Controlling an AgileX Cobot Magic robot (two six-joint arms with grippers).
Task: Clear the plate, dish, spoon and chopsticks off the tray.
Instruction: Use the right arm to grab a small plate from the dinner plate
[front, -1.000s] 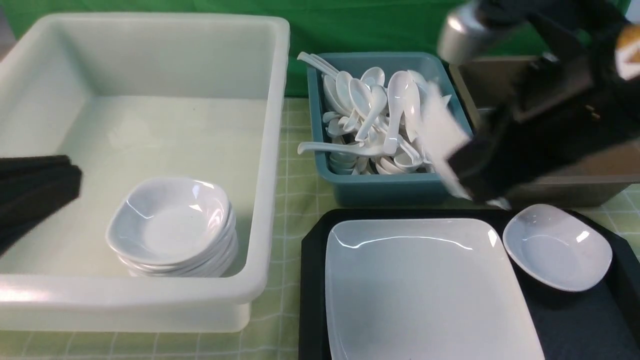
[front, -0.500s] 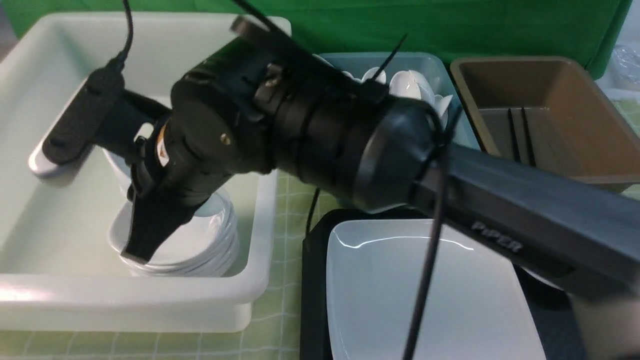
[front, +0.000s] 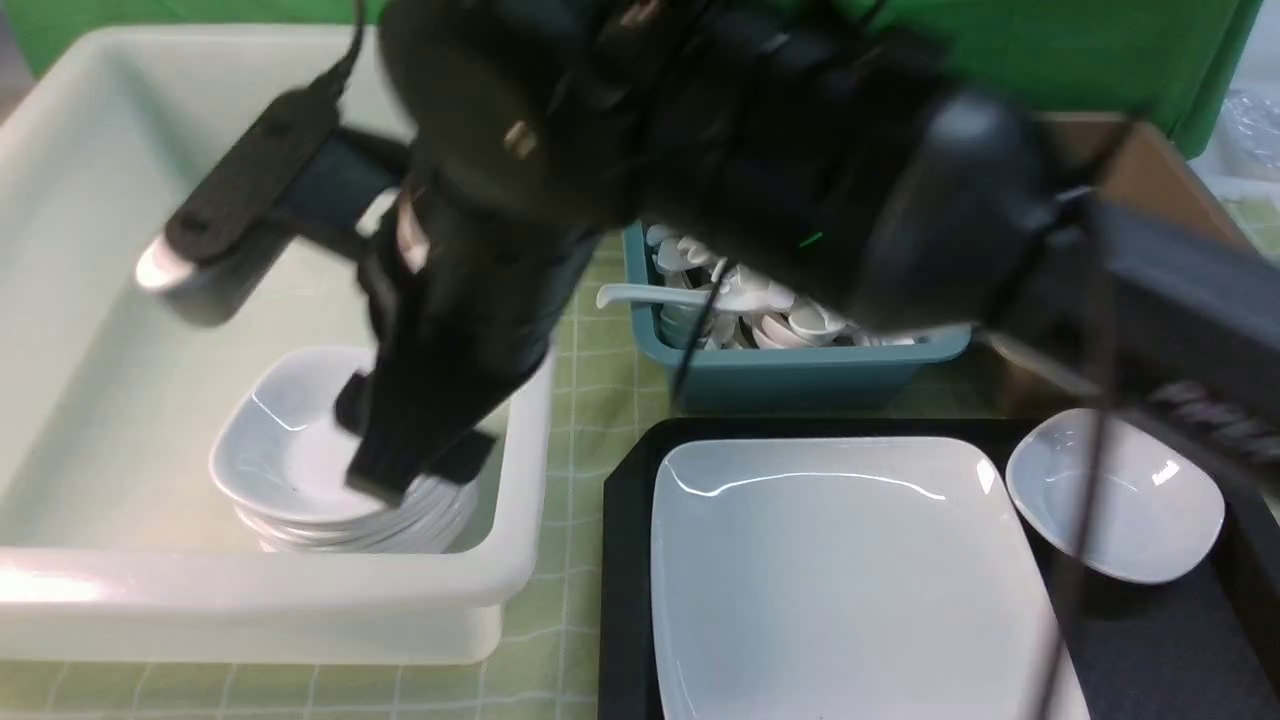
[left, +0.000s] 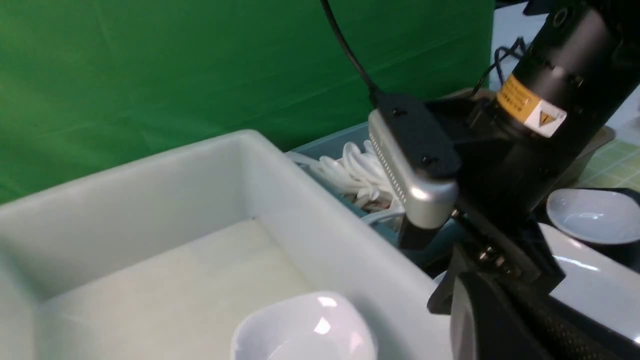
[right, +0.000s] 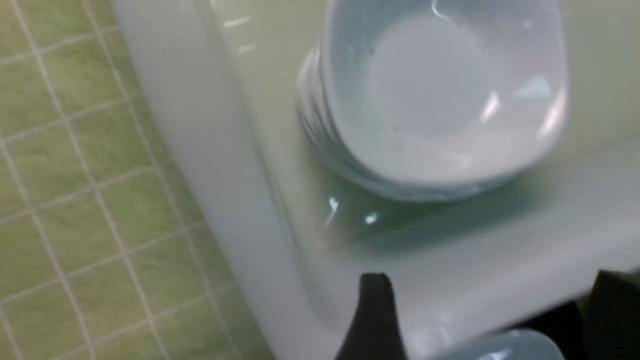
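The plate (front: 850, 580) lies on the black tray (front: 625, 560), with a small white dish (front: 1115, 495) beside it at the tray's far right. Both also show in the left wrist view, the plate (left: 590, 295) and the dish (left: 595, 215). My right arm reaches across to the left. My right gripper (front: 415, 465) hangs open and empty over the right side of the white bin (front: 300, 590), next to a stack of dishes (front: 290, 450). In the right wrist view the right gripper (right: 495, 275) spans the bin's rim. Spoons fill the teal bin (front: 800, 375). The chopsticks are hidden. My left gripper's jaws do not show clearly.
The brown bin (front: 1160, 170) is mostly hidden behind my right arm (left: 525, 125). The arm crosses above the teal bin and the gap between the white bin and the tray. A green checked cloth (right: 75, 175) covers the table.
My right arm has risen and its gripper has shifted right, from above the dish stack to the bin's right side. The small dish on the tray shows again.
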